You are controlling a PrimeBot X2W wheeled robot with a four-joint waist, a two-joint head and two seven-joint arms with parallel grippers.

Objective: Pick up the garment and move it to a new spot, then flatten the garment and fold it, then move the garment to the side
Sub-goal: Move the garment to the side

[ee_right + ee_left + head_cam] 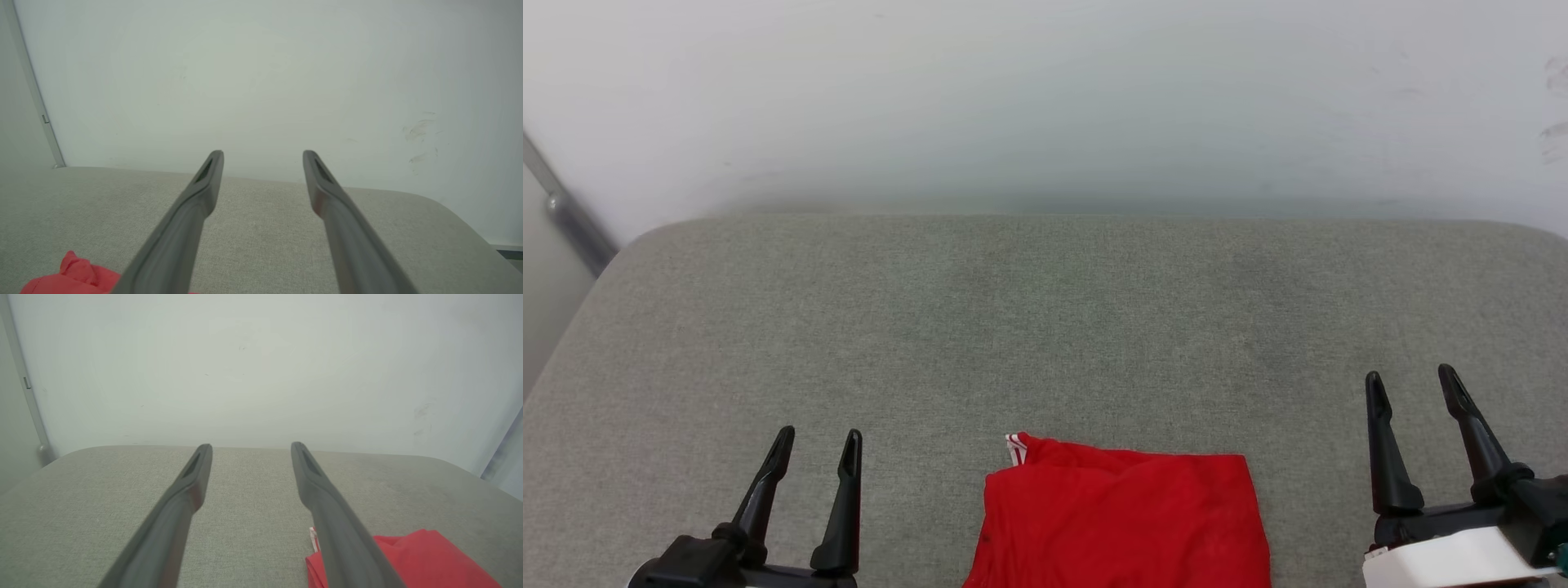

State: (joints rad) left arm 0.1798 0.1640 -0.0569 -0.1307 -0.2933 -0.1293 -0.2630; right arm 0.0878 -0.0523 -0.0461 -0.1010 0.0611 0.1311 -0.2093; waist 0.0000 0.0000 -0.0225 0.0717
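Note:
The garment [1123, 523] is a red shirt folded into a neat rectangle, lying at the near middle of the grey cushioned surface [1045, 327]; a bit of red-and-white striped trim peeks out at its far left corner. Its lower part runs off the bottom of the head view. My left gripper [818, 445] stands open to the left of it, apart from it, holding nothing. My right gripper [1411, 384] is open well to its right, also with nothing in it. The left wrist view has the garment [425, 559] at lower right behind one finger; the right wrist view catches the garment [77, 275] at lower left.
A pale wall [1045, 98] rises directly behind the surface's far edge. A metal bar [572, 216] slants down at the far left corner. The grey surface stretches bare beyond the garment and to both sides.

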